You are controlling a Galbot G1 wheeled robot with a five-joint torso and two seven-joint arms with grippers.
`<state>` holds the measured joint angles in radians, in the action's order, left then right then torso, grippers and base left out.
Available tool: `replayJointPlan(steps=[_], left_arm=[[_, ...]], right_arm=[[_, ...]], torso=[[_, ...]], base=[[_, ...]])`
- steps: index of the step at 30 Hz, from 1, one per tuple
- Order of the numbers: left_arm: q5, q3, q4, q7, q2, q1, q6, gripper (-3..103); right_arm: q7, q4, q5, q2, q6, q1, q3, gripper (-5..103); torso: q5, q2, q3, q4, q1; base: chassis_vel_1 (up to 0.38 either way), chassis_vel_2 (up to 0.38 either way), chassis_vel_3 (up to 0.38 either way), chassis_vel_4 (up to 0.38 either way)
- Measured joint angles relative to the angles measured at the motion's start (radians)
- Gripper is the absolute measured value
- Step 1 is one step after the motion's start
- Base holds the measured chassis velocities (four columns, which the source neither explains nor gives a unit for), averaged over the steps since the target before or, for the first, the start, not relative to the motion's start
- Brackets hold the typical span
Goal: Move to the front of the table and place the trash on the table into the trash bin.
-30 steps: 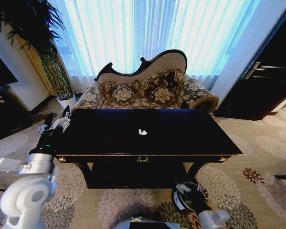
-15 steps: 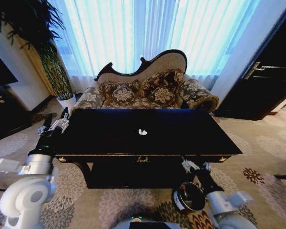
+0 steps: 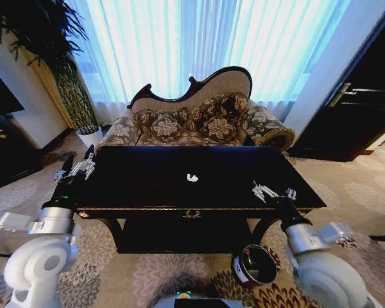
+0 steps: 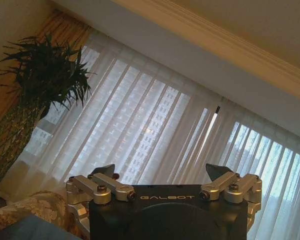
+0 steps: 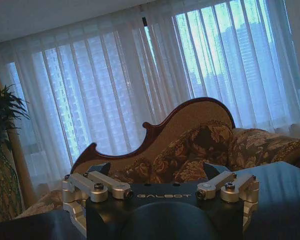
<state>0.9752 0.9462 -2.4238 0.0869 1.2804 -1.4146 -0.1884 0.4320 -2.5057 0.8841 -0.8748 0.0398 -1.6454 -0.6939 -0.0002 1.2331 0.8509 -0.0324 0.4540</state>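
1. One crumpled white paper wad [image 3: 192,178] lay near the middle of the dark glossy table [image 3: 147,192], well apart from both of our grippers.
2. We held our right gripper [image 3: 274,192] raised over the table's front right part, near the front edge, with its fingers spread wide and nothing between them; our right wrist view showed the same gripper [image 5: 160,172] with its two fingertips far apart, above the dark tabletop [image 5: 285,200].
3. We held our left gripper [image 3: 78,164] at the table's left end, just beside the far left corner, pointing upward; our left wrist view showed it [image 4: 160,172] with the fingers wide apart and empty.
4. The trash bin [image 3: 254,265] stood on the patterned carpet [image 3: 346,212] in front of the table, below its right front part and beside our right arm; its white label faced left-front.
5. Behind the table stood a floral sofa [image 3: 199,122] before sheer curtains [image 3: 205,38], and a potted plant [image 3: 51,58] stood at the far left.
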Motion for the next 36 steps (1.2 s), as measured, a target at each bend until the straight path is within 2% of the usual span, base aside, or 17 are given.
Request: replayJointPlan(steps=[2, 5, 7, 11, 12, 14, 16, 18, 19, 20, 23, 26, 28, 30, 31, 35, 36], left_arm=[[-0.007, 0.000, 0.001, -0.002, 0.002, 0.000, 0.001, 100], [-0.026, -0.003, 0.009, -0.007, 0.011, -0.012, 0.006, 100], [-0.014, -0.004, 0.006, -0.004, 0.013, -0.016, 0.003, 100], [0.029, -0.011, -0.032, 0.041, 0.017, -0.026, -0.028, 100], [0.029, -0.011, -0.032, 0.041, 0.017, -0.026, -0.028, 100], [0.055, -0.018, -0.060, 0.064, 0.011, -0.032, -0.049, 100], [0.061, -0.037, -0.063, 0.071, -0.008, -0.023, -0.061, 100], [0.063, -0.045, -0.062, 0.072, -0.019, -0.019, -0.066, 100], [0.063, -0.047, -0.059, 0.072, -0.028, -0.017, -0.068, 100], [0.063, -0.047, -0.059, 0.072, -0.028, -0.017, -0.068, 100], [0.063, -0.044, -0.049, 0.073, -0.032, -0.012, -0.068, 100], [0.062, -0.044, -0.049, 0.073, -0.029, -0.012, -0.069, 100], [0.059, -0.045, -0.047, 0.073, -0.025, -0.012, -0.069, 100], [0.054, -0.047, -0.044, 0.074, -0.021, -0.011, -0.069, 100], [0.054, -0.047, -0.044, 0.074, -0.021, -0.011, -0.069, 100], [0.033, -0.063, -0.037, 0.074, -0.006, -0.006, -0.069, 100], [0.033, -0.063, -0.037, 0.074, -0.006, -0.006, -0.069, 100]], right_arm=[[0.005, 0.000, 0.013, -0.008, 0.008, 0.016, 0.010, 100], [0.060, 0.002, 0.181, -0.043, 0.062, 0.088, 0.071, 100], [0.067, 0.002, 0.192, -0.047, 0.066, 0.116, 0.095, 100], [-0.056, 0.005, -0.015, -0.040, 0.021, 0.182, 0.157, 100], [-0.056, 0.005, -0.015, -0.040, 0.021, 0.182, 0.157, 100], [0.015, 0.005, 0.003, 0.000, 0.087, 0.201, 0.190, 100], [0.063, 0.005, 0.021, 0.039, 0.125, 0.201, 0.197, 100], [0.063, 0.012, -0.021, 0.074, 0.127, 0.208, 0.204, 100], [0.043, 0.041, -0.087, 0.106, 0.114, 0.224, 0.212, 100], [0.043, 0.041, -0.087, 0.106, 0.114, 0.224, 0.212, 100], [-0.056, 0.151, -0.267, 0.204, 0.052, 0.309, 0.237, 100], [-0.105, 0.194, -0.302, 0.262, 0.038, 0.386, 0.260, 100], [-0.138, 0.241, -0.321, 0.321, 0.030, 0.494, 0.324, 100], [-0.113, 0.265, -0.307, 0.365, 0.047, 0.589, 0.417, 100], [-0.113, 0.265, -0.307, 0.365, 0.047, 0.589, 0.417, 100], [-0.005, 0.309, -0.127, 0.435, 0.121, 0.880, 0.709, 100], [-0.005, 0.309, -0.127, 0.435, 0.121, 0.880, 0.709, 100]], torso=[[0.0001, 0.000, 0.000, 0.0000, 0.000], [-0.0001, 0.000, 0.000, -0.0004, 0.000], [-0.0001, 0.000, 0.000, 0.0000, 0.000], [-0.0001, 0.000, 0.000, -0.0003, 0.000], [-0.0001, 0.000, 0.000, -0.0003, 0.000], [0.0001, 0.000, 0.000, 0.0004, 0.000], [0.0001, 0.000, 0.000, -0.0002, 0.000], [0.0000, 0.000, 0.000, -0.0009, 0.000], [-0.0002, 0.000, 0.000, -0.0006, 0.000], [-0.0002, 0.000, 0.000, -0.0006, 0.000], [0.0001, 0.000, 0.000, -0.0001, 0.000], [0.0000, 0.000, 0.000, 0.0000, 0.000], [0.0000, 0.000, 0.000, -0.0001, 0.000], [0.0000, 0.000, 0.000, 0.0001, 0.000], [0.0000, 0.000, 0.000, 0.0001, 0.000], [0.0000, 0.000, 0.000, -0.0002, 0.000], [0.0000, 0.000, 0.000, -0.0002, 0.000]], base=[[0.000, 0.000, 0.000, 0.000], [0.000, 0.000, 0.000, 0.000], [0.000, 0.000, 0.000, 0.000], [0.000, 0.000, 0.000, 0.000], [0.000, 0.000, 0.000, 0.000], [0.000, 0.000, 0.000, 0.000], [0.000, 0.000, 0.000, 0.000], [0.000, 0.000, 0.000, 0.000], [0.000, 0.000, 0.000, 0.000], [0.000, 0.000, 0.000, 0.000], [0.000, 0.000, 0.000, 0.000], [0.000, 0.000, 0.000, 0.000], [0.000, 0.000, 0.000, 0.000], [0.000, 0.000, 0.000, 0.000], [0.000, 0.000, 0.000, 0.000], [0.000, 0.000, 0.000, 0.000], [0.000, 0.000, 0.000, 0.000]])
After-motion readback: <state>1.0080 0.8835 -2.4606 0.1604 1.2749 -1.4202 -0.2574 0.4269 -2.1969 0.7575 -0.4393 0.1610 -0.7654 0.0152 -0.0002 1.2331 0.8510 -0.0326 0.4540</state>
